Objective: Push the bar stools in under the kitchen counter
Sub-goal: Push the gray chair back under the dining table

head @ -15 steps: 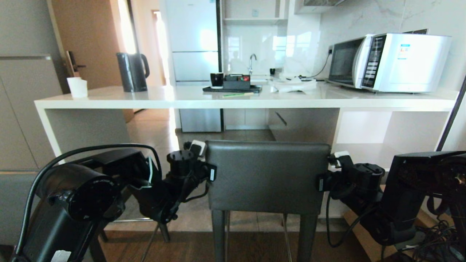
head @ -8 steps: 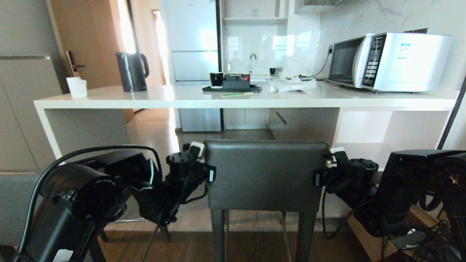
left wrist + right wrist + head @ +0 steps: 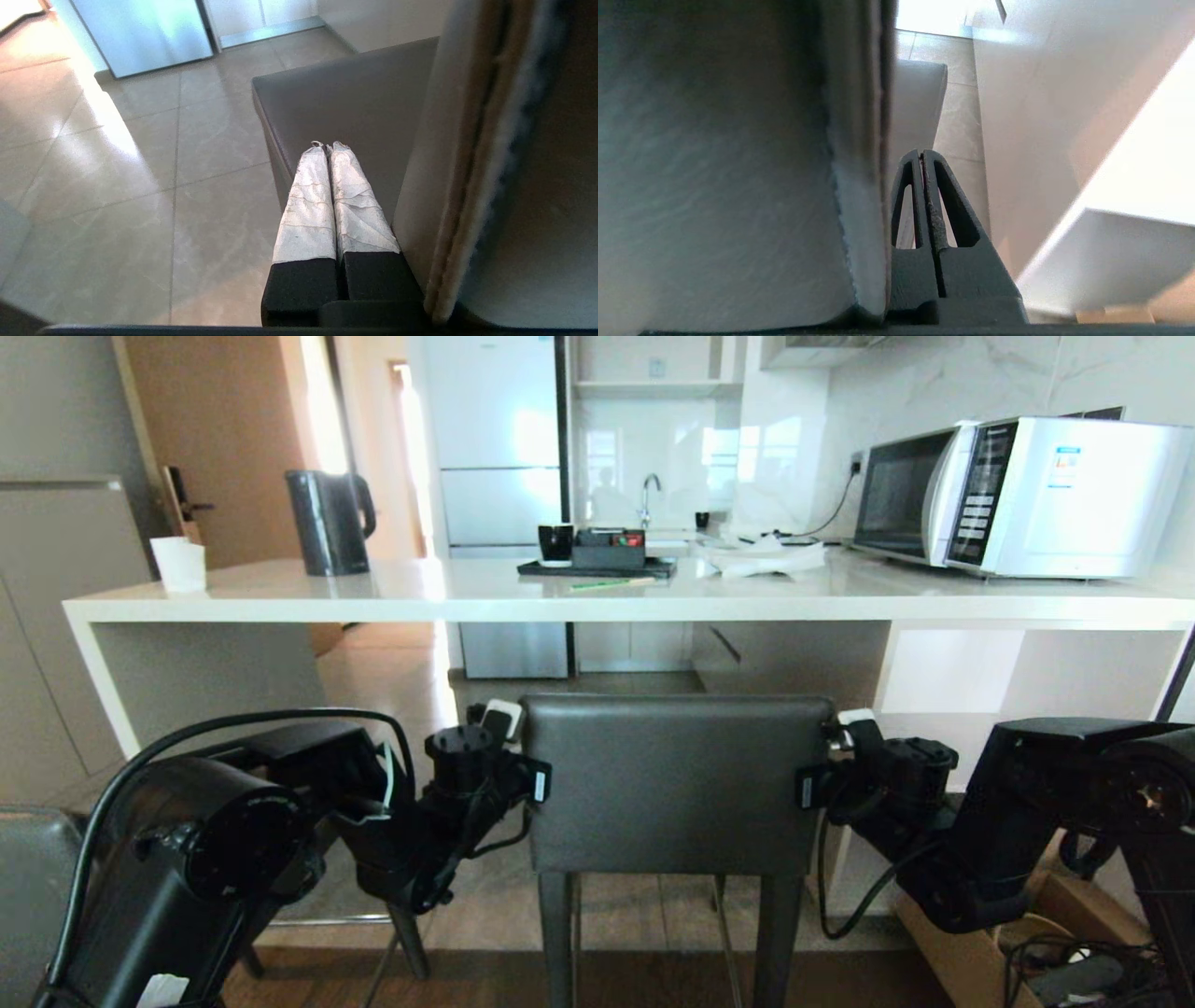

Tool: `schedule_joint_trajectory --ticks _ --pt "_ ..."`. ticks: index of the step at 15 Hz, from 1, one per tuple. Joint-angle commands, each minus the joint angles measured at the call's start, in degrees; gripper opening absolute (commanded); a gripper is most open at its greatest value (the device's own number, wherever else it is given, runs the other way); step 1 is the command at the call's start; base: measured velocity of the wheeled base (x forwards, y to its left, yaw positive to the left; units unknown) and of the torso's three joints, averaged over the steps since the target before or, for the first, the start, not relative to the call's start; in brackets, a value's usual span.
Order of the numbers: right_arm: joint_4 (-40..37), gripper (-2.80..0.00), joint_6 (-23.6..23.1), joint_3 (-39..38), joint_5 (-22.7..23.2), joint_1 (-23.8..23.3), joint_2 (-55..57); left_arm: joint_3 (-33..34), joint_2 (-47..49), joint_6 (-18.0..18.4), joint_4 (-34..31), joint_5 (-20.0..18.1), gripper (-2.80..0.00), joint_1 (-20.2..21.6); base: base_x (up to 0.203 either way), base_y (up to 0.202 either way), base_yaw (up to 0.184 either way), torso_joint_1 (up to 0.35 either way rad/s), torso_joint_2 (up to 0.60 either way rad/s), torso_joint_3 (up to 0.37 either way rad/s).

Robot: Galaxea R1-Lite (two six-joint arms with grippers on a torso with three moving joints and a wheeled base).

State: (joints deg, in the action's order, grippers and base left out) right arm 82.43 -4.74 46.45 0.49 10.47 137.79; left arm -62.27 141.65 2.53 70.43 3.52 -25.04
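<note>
One bar stool stands right in front of me, its dark grey backrest point(image 3: 677, 779) below the edge of the white kitchen counter point(image 3: 597, 602). My left gripper point(image 3: 328, 145) is shut and empty, lying along the backrest's left side point(image 3: 430, 163) above the seat point(image 3: 345, 102). My right gripper point(image 3: 921, 153) is also shut and empty, pressed along the backrest's right side point(image 3: 738, 163). Both wrists flank the backrest in the head view. A second grey backrest point(image 3: 33, 896) shows at the lower left, mostly hidden by my left arm.
On the counter stand a black kettle point(image 3: 322, 523), a white cup point(image 3: 179, 565), a dark tray with cups point(image 3: 597, 555) and a microwave point(image 3: 1018, 495). White shelves point(image 3: 1027, 681) fill the counter's right end. Cables and a cardboard box point(image 3: 1074, 971) lie at the lower right.
The whole view has shifted: the counter looms nearer and wider, so the camera moved forward. The stool stays between my grippers, and the right arm has reached further forward.
</note>
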Motion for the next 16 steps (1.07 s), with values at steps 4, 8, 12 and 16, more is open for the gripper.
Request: schedule_joint_trajectory --ticks 4,8,12,16 --pt "0.5 -2.8 0.0 0.0 0.0 0.1 -0.2 -0.5 0.5 0.0 0.4 -0.1 -2.8 0.0 0.187 0.0 0.001 0.0 0.0 0.001" --pt "0.5 -2.8 0.0 0.0 0.0 -0.2 -0.2 -1.4 1.4 0.1 0.3 -0.1 -2.8 -0.1 0.189 0.0 0.002 0.004 0.0 0.001" --pt "0.5 -2.8 0.0 0.0 0.0 -0.3 -0.2 -2.1 2.1 0.4 0.4 -0.1 -2.8 -0.1 0.191 0.0 0.002 0.002 0.0 0.004" --pt "0.6 -2.8 0.0 -0.2 0.0 -0.3 -0.2 -2.5 2.1 0.4 0.5 -0.1 -2.8 -0.2 0.191 0.0 0.001 0.003 0.0 0.002"
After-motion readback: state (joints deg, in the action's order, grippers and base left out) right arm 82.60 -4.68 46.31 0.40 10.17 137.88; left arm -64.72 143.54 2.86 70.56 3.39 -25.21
